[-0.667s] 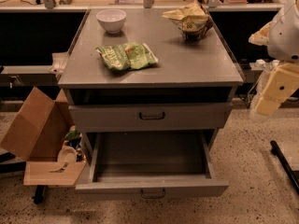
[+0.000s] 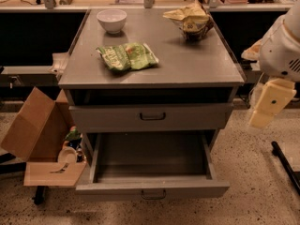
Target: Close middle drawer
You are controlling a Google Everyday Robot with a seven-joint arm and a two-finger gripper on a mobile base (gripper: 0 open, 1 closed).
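Note:
The middle drawer (image 2: 152, 187) is pulled far out of the grey cabinet, and its long grey tray (image 2: 150, 156) looks empty. A small dark bar handle (image 2: 153, 194) sits at the centre of its low front panel. Above it is another drawer front (image 2: 152, 117) with its own handle, nearly flush, with a dark gap over it. My gripper (image 2: 263, 117), a cream part on the white arm (image 2: 281, 50), hangs at the right of the cabinet, level with the upper drawer front. It is apart from both drawers and above the floor.
On the cabinet top (image 2: 197, 64) are a white bowl (image 2: 111, 20), a green chip bag (image 2: 127, 56) and a crumpled yellow bag in a dark bowl (image 2: 190, 20). An open cardboard box (image 2: 35, 130) stands on the floor at the left. A dark bar (image 2: 286, 165) lies on the floor at the right.
My gripper has dropped slightly lower beside the cabinet. The middle drawer is still pulled out as far as before.

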